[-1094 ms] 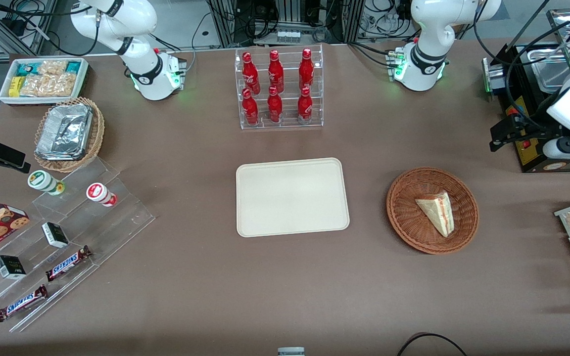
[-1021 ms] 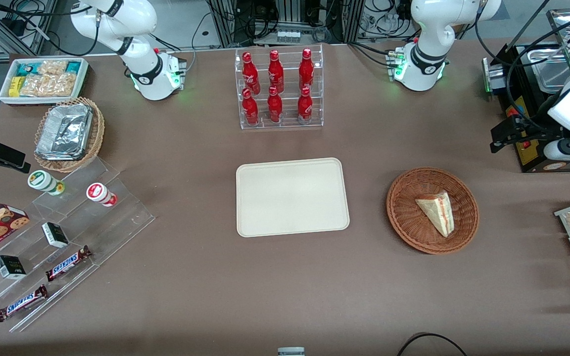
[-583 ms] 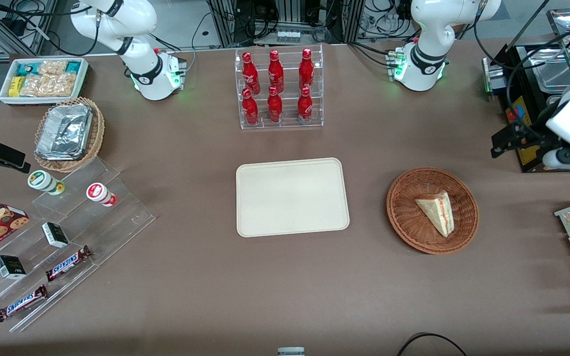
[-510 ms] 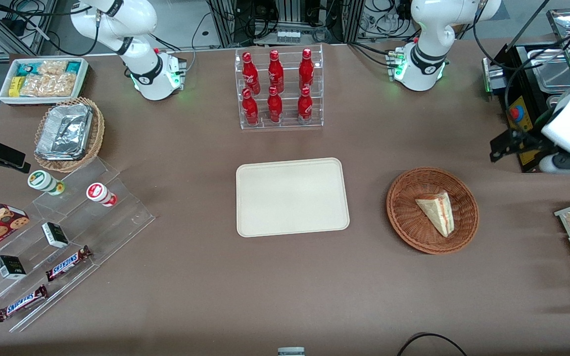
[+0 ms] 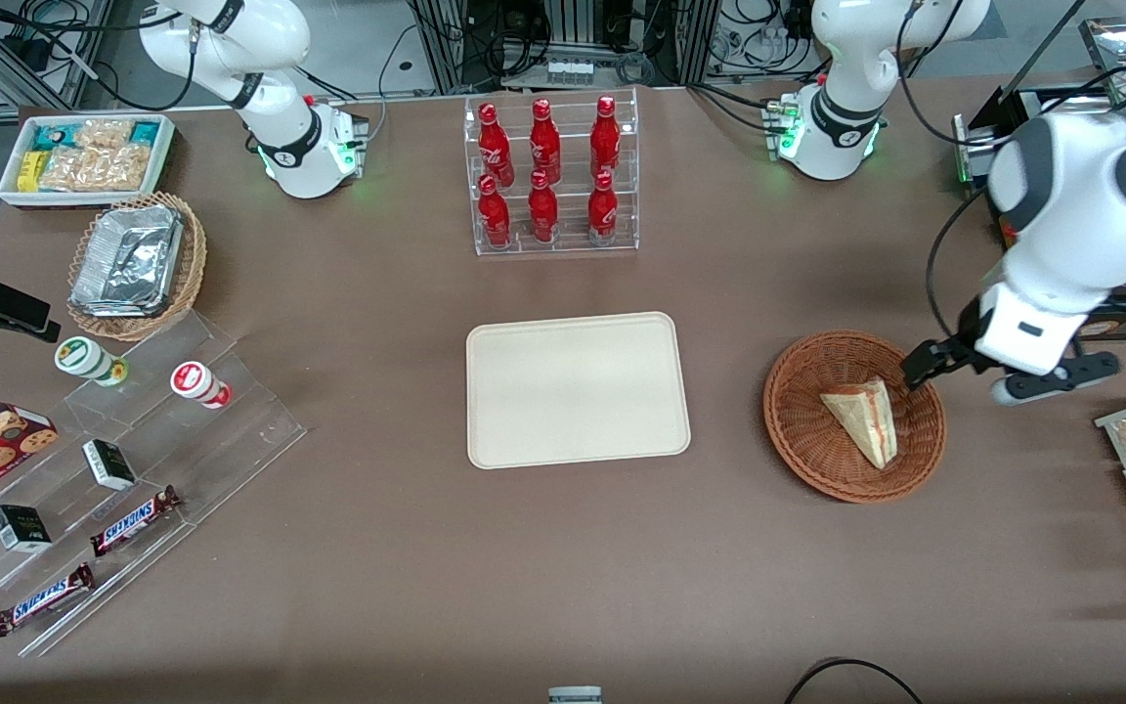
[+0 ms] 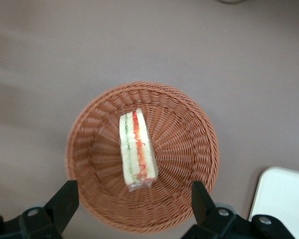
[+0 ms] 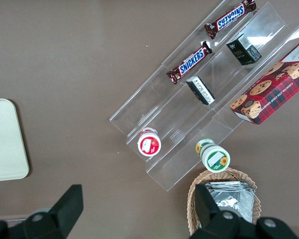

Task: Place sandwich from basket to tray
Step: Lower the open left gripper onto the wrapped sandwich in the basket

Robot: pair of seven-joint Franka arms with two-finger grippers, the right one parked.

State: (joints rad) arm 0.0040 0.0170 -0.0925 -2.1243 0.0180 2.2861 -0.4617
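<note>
The sandwich (image 5: 862, 420) lies in the round reddish-brown wicker basket (image 5: 802, 440), resting on the woven floor with its red-orange and green filling stripe turned up, wrapped in clear film as the left wrist view shows (image 6: 136, 151). The basket (image 6: 189, 149) sits on the brown table (image 5: 407, 567), beside the cream-beige tray (image 5: 578, 389) and toward the working arm's end of the table from it; the two are apart, with bare tabletop between them, and nothing lies on the tray. The gripper (image 5: 918, 369) hangs above the basket's rim, on the side away from the tray, not touching the sandwich or the wicker. In the left wrist view its two black fingers (image 6: 65, 201) are spread wide, one at each side of the basket with the sandwich between them and lower down, and they hold nothing. Farther from the front camera than the tray stands a clear rack of red bottles (image 5: 548, 176)
</note>
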